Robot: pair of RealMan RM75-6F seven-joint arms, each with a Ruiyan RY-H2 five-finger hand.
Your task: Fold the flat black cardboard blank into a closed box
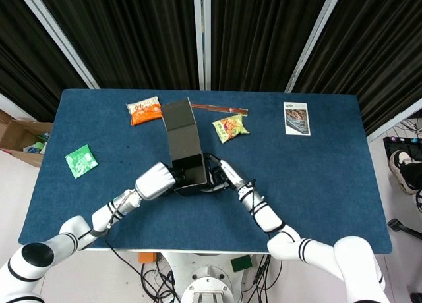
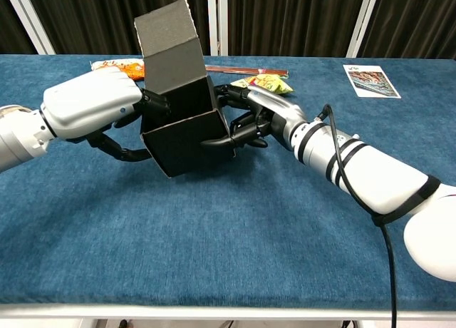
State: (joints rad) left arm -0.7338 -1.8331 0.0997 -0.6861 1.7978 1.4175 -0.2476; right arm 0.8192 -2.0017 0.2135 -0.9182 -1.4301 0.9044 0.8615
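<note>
The black cardboard box (image 2: 187, 135) is partly formed, its top open and its long lid flap (image 2: 167, 46) standing up at the back. It sits tilted, at or just above the blue table (image 2: 214, 235), near the table's middle (image 1: 188, 165). My left hand (image 2: 92, 110) grips its left wall, fingers inside the open top and thumb outside. My right hand (image 2: 253, 118) grips the right wall, with fingertips reaching onto the front right corner. From overhead, the left hand (image 1: 156, 181) and right hand (image 1: 224, 174) flank the box.
Behind the box lie an orange snack bag (image 1: 145, 110), a thin red stick (image 1: 219, 109) and a yellow-green snack bag (image 1: 230, 127). A green packet (image 1: 81, 161) lies at the left, a printed card (image 1: 296, 118) at the far right. A carton (image 1: 20, 138) stands off the table's left end.
</note>
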